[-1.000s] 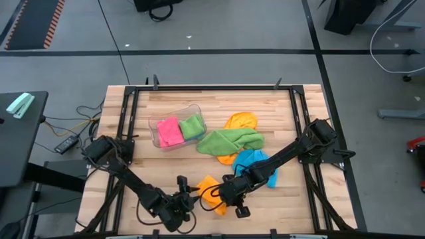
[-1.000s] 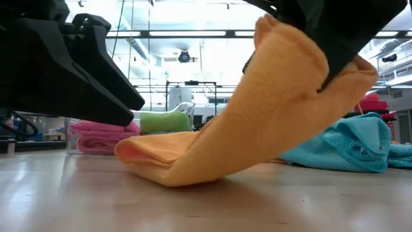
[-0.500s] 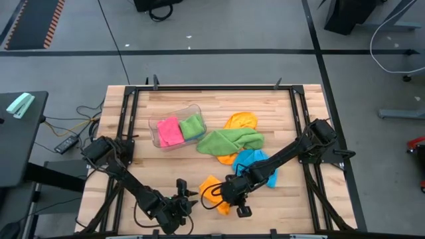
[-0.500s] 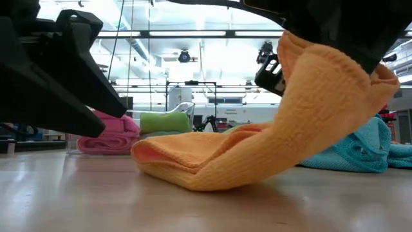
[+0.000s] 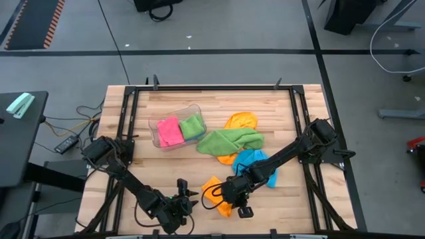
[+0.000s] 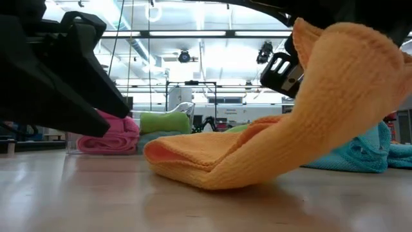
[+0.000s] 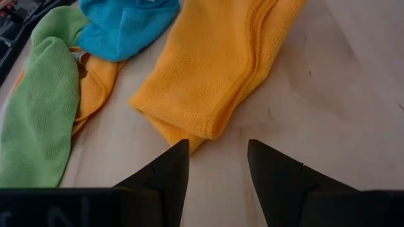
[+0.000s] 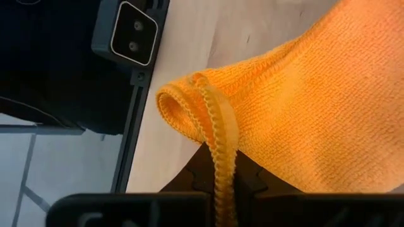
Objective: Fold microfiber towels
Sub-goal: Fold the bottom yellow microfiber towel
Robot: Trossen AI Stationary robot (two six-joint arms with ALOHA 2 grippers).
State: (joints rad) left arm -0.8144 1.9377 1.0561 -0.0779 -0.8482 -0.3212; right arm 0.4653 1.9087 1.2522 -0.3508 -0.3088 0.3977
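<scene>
On the near half of the table in the high view, the right gripper (image 5: 229, 196) pinches the orange towel (image 5: 211, 188), while the left gripper (image 5: 188, 197) sits just beside it, empty. A clear tub (image 5: 174, 119) holds pink and green towels. In the low view, the orange towel (image 6: 257, 151) drapes from its lifted edge to the wood. In the left wrist view, parted fingers (image 7: 167, 170) hold nothing. In the right wrist view, closed fingers clamp the towel's hem (image 8: 221, 151).
</scene>
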